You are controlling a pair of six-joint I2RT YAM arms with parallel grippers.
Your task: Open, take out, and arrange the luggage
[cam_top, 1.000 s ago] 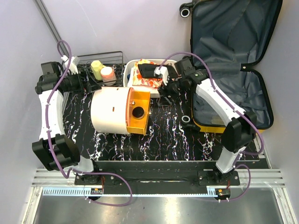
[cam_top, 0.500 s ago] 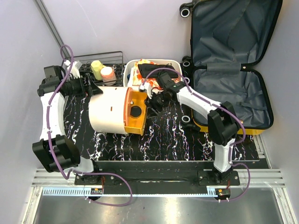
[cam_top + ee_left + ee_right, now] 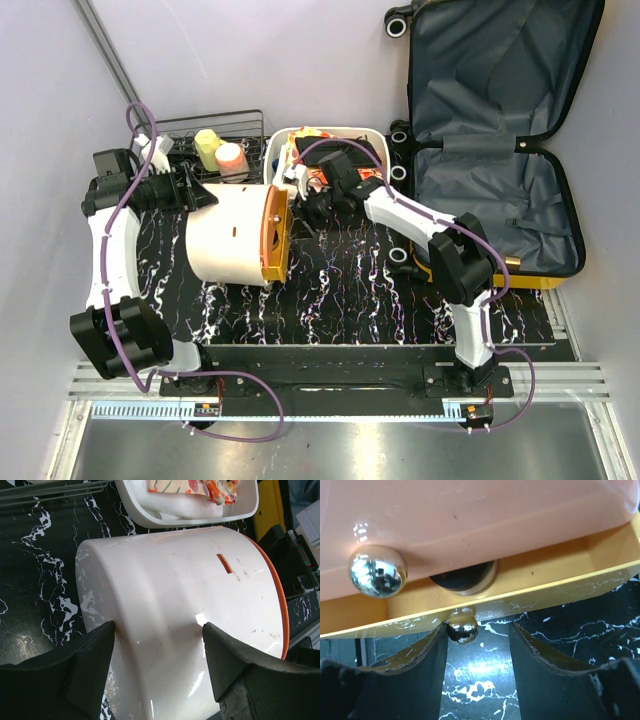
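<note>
Yellow drawer (image 3: 530, 575): bracketing its knob (image 3: 462, 628) with open, empty right hand (image 3: 478, 637); straddling drum (image 3: 190, 575) with spread, empty left hand (image 3: 158, 630).

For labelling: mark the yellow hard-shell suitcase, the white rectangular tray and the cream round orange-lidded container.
Yellow hard-shell suitcase (image 3: 500, 200), top view, grey lining of the lower half.
White rectangular tray (image 3: 165, 517), left wrist view, near wall.
Cream round container (image 3: 190, 605), left wrist view, side wall.

A black table top (image 3: 340, 290) veined with white is shown. On it, left of the middle, a cream-and-orange round container (image 3: 230, 235) is laid on its side. Just behind it, along the far edge, a wire basket (image 3: 250, 118) and a white tray (image 3: 273, 160) are set side by side. The luggage (image 3: 500, 200) is laid open at the right end, with its dark lining turned upward.
</note>
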